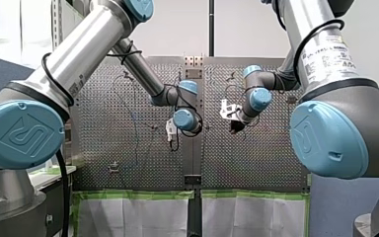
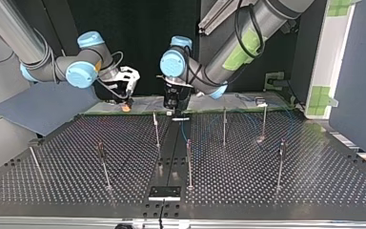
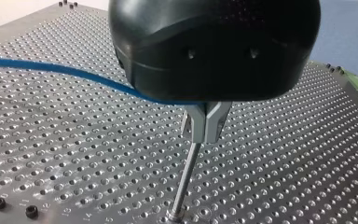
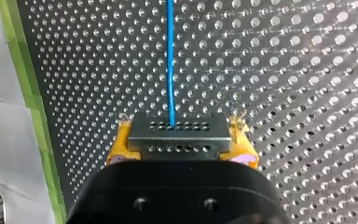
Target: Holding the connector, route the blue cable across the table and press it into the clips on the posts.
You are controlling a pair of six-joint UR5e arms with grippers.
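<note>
In the right wrist view my right gripper [image 4: 182,148] is shut on the dark connector [image 4: 177,131], with a yellow pad on each side. The blue cable [image 4: 170,60] leaves the connector and runs straight ahead over the perforated plate. In the left wrist view my left gripper [image 3: 206,136] has its metal fingers shut on the blue cable [image 3: 74,72], just above the top of a thin post [image 3: 186,177]. In the top view my left gripper [image 2: 174,109] hangs at the table's far middle and my right gripper [image 2: 125,101] is to its left.
Several thin posts stand on the perforated table [image 2: 314,181], among them one [image 2: 156,130] near the left gripper, one [image 2: 188,162] in the middle and one [image 2: 281,164] at the top view's right. A black plate [image 2: 164,192] lies at the near edge.
</note>
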